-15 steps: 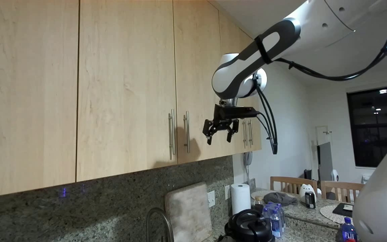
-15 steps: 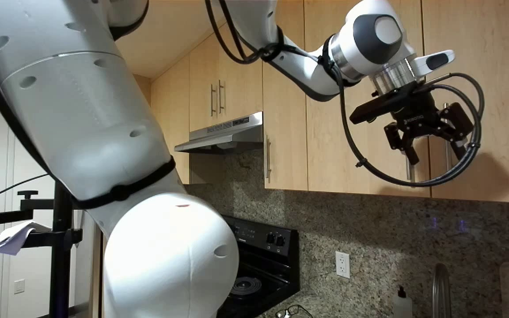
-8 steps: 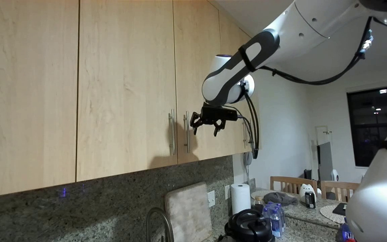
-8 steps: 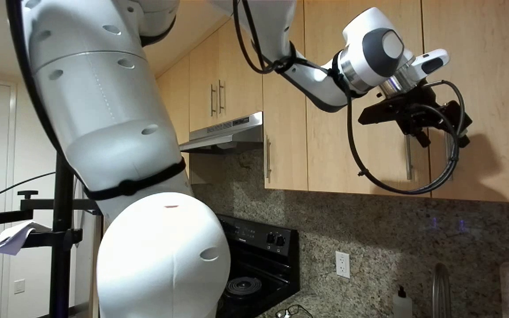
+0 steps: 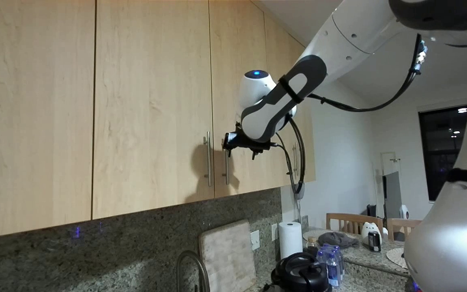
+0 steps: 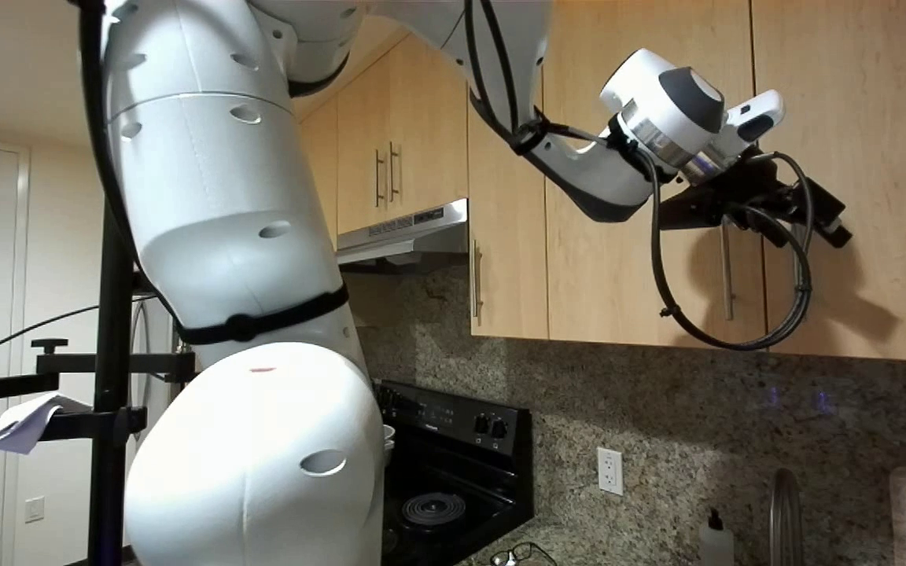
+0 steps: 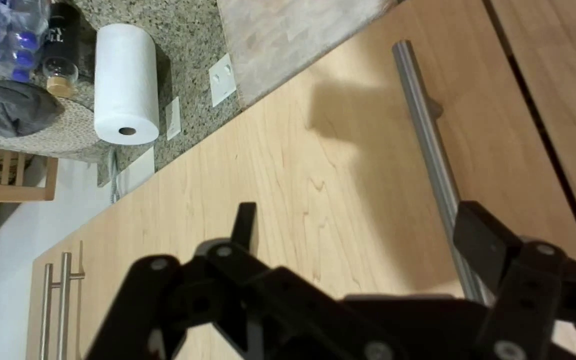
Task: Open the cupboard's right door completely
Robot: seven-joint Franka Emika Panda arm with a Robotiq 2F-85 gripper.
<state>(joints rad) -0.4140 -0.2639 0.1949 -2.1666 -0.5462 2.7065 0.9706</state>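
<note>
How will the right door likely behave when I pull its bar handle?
The right door should move as one stiff piece, being a flat, solid-looking panel. Its tall face suggests some heft. The silver handle may be slippery, being smooth, round and metallic-looking.

In an exterior view you have a paper towel roll (image 5: 290, 240) standing upright. Left of the roll: two white wall plates (image 5: 255, 240), then a pale board (image 5: 227, 255) leaning against the speckled stone backsplash (image 5: 148, 237), then a curved faucet (image 5: 178, 271). Nearer you than the roll: a rounded black pot (image 5: 303, 272). To the roll's right: blue-capped bottles (image 5: 333, 269), grey cloth (image 5: 339, 239), dark can (image 5: 374, 242). Beyond the roll you see wooden chairs (image 5: 351, 217).
</note>
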